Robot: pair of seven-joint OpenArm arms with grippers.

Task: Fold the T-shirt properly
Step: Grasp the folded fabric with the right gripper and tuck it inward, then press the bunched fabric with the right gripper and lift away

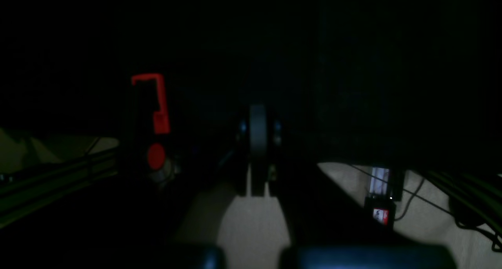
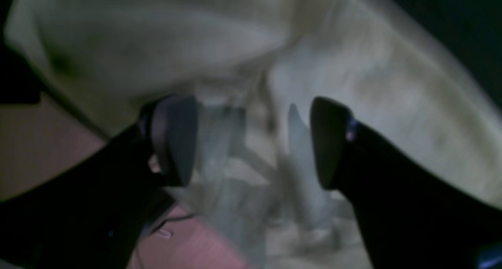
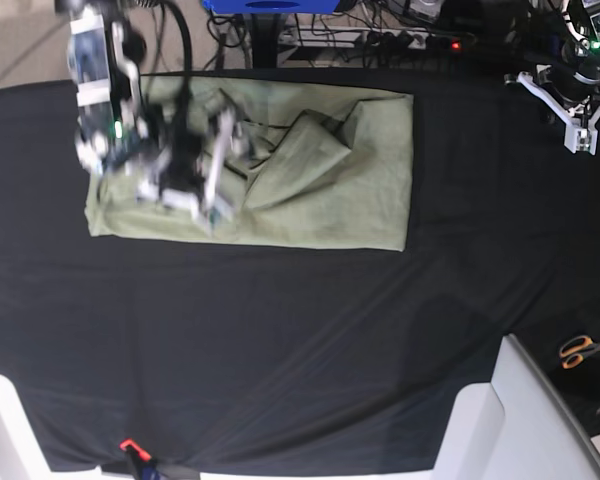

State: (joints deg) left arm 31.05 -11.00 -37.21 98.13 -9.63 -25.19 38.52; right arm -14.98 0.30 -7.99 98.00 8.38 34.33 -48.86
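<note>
In the right wrist view the right gripper fills the foreground: two dark fingers stand well apart, with pale blurred cloth showing through the gap and nothing pinched between them. The cloth is the T-shirt, seen here as soft, washed-out folds that rise behind the fingers; the picture is smeared, so finer detail cannot be made out. From the base view the T-shirt is a pale sage-green shape lying on the black table cloth toward the far edge of the table, on that view's left half. It forms a long band with straight near and right-hand edges, a raised triangular fold near its middle and creases running toward its left part. The right gripper sits over the left part of the shirt, tilted and blurred, with its white and black arm reaching in from the far left corner. The left gripper hangs well away, above the far right corner of the table cloth, clear of the shirt. The left wrist view is nearly black; the left gripper there shows its fingers pressed together with nothing between them. Orange-handled scissors lie off the cloth at the right edge.
</note>
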